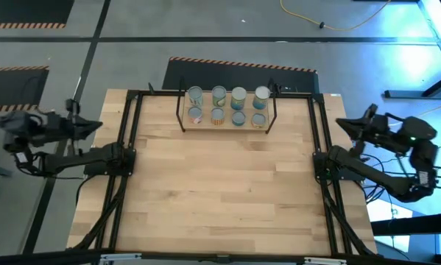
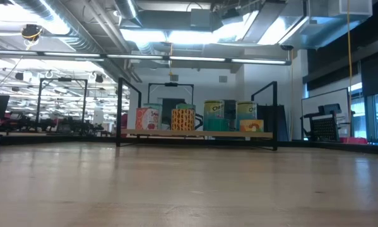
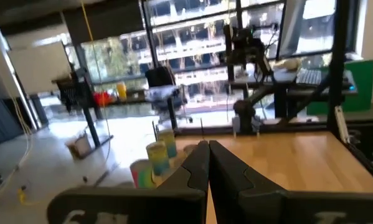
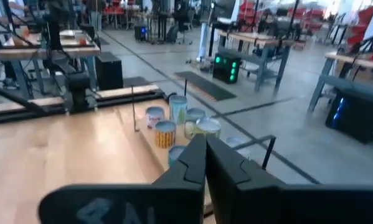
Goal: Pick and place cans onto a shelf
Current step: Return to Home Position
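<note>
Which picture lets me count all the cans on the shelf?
The high view: looking straight down, all eight cans show their round tops in two rows on the shelf. The low view sees them side-on, back ones partly hidden. Both wrist views catch only some.

The wooden table [image 1: 227, 191] bears the shelf [image 1: 227, 127] at the middle of its far edge, with eight cans [image 1: 219, 95] on it in two rows of four.
</note>
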{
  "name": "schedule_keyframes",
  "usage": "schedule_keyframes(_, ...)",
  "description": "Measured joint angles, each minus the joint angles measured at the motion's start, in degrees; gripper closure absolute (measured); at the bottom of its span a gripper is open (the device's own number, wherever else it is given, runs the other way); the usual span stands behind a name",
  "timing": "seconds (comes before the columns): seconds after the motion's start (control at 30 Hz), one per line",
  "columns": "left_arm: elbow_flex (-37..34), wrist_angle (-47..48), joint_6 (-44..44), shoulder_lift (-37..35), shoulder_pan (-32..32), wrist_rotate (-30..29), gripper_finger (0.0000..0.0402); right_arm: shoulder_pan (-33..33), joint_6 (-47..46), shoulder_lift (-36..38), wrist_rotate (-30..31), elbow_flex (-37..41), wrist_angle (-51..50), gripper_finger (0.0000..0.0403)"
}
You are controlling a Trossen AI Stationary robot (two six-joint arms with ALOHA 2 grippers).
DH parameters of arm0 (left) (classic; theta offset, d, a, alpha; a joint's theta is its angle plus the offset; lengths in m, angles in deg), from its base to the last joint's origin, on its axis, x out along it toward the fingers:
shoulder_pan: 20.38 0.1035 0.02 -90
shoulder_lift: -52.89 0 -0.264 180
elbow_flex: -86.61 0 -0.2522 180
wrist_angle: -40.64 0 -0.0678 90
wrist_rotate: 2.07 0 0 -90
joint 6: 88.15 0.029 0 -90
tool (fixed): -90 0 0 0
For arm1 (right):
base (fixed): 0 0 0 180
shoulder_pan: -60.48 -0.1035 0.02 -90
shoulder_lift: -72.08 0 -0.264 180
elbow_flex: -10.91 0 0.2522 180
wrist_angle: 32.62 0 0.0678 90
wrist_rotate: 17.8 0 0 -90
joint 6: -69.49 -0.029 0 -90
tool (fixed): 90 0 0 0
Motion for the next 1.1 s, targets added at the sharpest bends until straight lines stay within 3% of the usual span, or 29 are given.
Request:
schedule_keyframes(0.23,-8.49,-7.01,-1.59,0.07,-0.01,0.25,0.0401,0.0,3.07,0.02,-0.23,9.47,12.72,0.0397)
schedule_keyframes(0.53,-19.88,-20.6,-1.55,0.07,-0.01,3.23,0.0401,0.0,3.16,0.02,-7.75,24.18,30.9,0.0399)
schedule_keyframes(0.7,-26.3,-27.58,-0.56,0.07,-0.01,4.22,0.0401,-0.02,2.77,0.0,-8.0,32.11,39.75,0.0398)
schedule_keyframes(1.1,-42.72,-44.79,-2.72,0.09,-0.04,5.49,0.0401,-0.02,3.01,0.01,-8.13,46.74,52.57,0.039)
